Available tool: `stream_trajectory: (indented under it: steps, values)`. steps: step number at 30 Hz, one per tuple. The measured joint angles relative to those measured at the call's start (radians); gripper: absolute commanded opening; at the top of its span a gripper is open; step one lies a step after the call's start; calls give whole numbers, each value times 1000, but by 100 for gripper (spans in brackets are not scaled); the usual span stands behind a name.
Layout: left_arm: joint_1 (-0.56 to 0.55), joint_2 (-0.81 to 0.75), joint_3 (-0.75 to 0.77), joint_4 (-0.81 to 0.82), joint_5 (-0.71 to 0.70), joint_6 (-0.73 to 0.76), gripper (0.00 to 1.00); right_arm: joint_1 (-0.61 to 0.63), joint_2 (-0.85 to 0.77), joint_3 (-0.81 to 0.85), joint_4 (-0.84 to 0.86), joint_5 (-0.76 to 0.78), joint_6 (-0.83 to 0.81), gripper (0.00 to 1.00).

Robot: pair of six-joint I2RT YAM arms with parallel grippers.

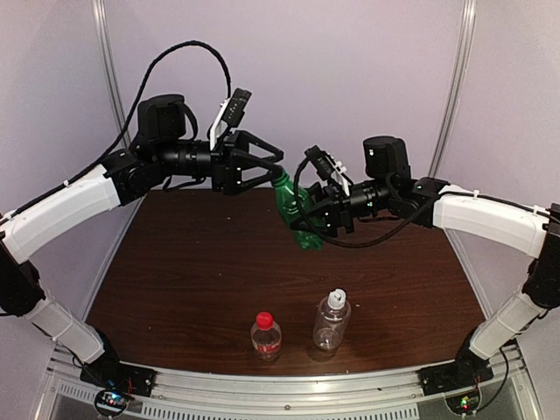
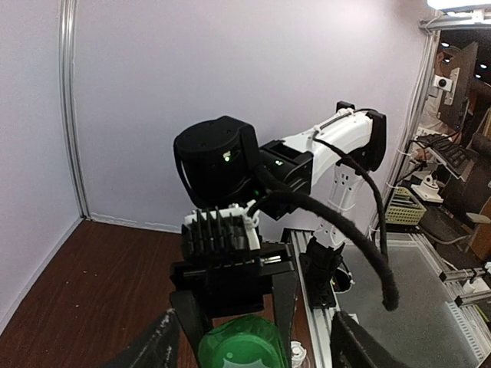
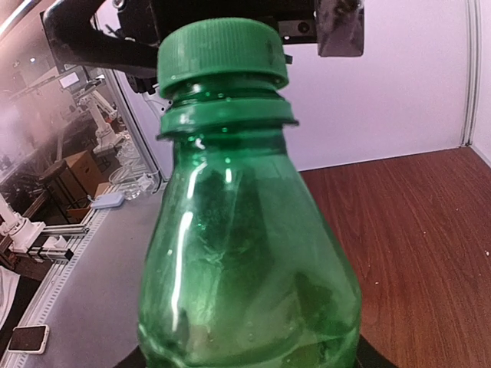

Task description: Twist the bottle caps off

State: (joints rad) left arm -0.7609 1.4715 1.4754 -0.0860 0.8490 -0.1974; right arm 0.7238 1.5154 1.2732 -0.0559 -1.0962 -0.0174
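The right gripper (image 1: 311, 224) holds the green bottle (image 1: 288, 203) tilted, its green cap (image 1: 280, 178) pointing far-left. The left gripper (image 1: 277, 167) has its jaws wide around the cap.

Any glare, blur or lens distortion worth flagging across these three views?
Top external: the wide lens bows the enclosure posts; lighting is even. Left wrist: the lamp is blown out at top right, and the green cap is soft, too close to the lens. Right wrist: white glare streaks on the green bottle; the left background is hazy.
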Motion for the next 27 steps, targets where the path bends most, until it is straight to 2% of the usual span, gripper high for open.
stream_trajectory:
  steps: [6, 15, 24, 27]
  values:
    - [0, 2, 0, -2, 38, 16, 50, 0, 4, 1, 0, -32, 6, 56]
    - [0, 17, 0, -21, 53, 23, 39, -1, 5, 10, 0, -47, 7, 56]
    - [1, 23, 0, -20, 51, 24, 22, -2, 5, 12, 0, -47, 15, 55]
    - [1, 23, 0, -21, 37, 15, 21, -3, 5, 12, -2, -25, 14, 54]
